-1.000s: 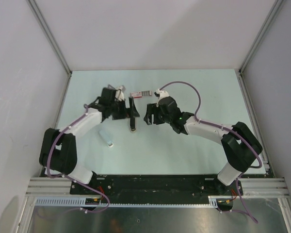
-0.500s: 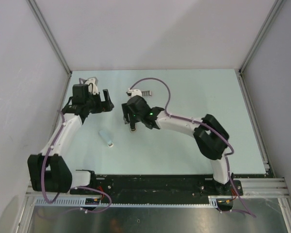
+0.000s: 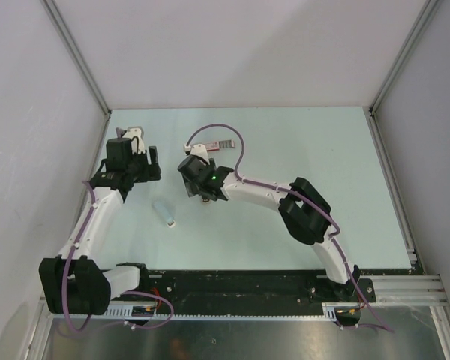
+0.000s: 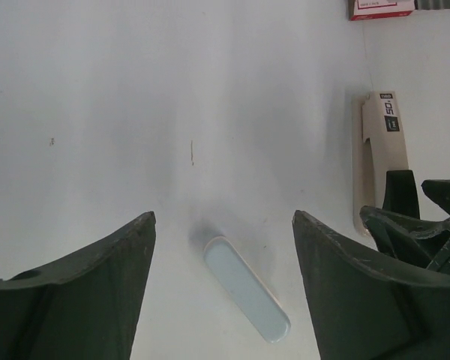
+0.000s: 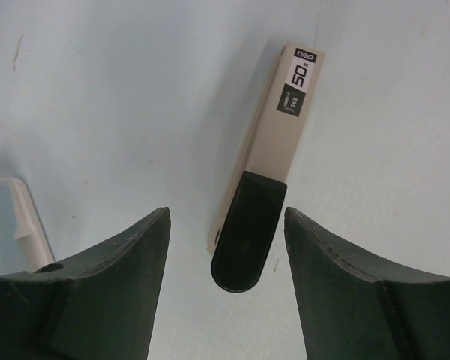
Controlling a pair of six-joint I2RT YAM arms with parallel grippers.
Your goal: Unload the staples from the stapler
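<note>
**Both arms at the far half of the table [image 3: 307, 150], top and wrist views.**

(a) The staple box, pink-red with a pale label, lies flat near the far middle of the table. Neither hand touches it. A grey ribbed piece [image 4: 439, 4] sits against its right end. I cannot tell whether this is a strip of staples or part of the box.

(b) My right hand [image 5: 225, 217] reaches across to the left and hangs just over the stapler. Its fingers are apart and hold nothing. Below them lies the stapler, a beige bar [image 5: 281, 142] with a printed label at its far end and a black cap [image 5: 247, 229] at its near end. The cap falls in the gap between the fingers. I judge that the hand is held here, jaws straddling the bar's width, so that a straight descent would bring them either side of the cap.

(c) My left hand [image 4: 221, 221] stands at the far left, well apart from the stapler. Its fingers are spread and empty. It looks down on a pale blue capsule-shaped piece [image 4: 247, 289], which lies loose on the table near and left of the right hand. I judge that this keeps the left arm out of the right arm's reach path.

(d) With the stapler untouched, the unloading looks to me not yet done.
</note>
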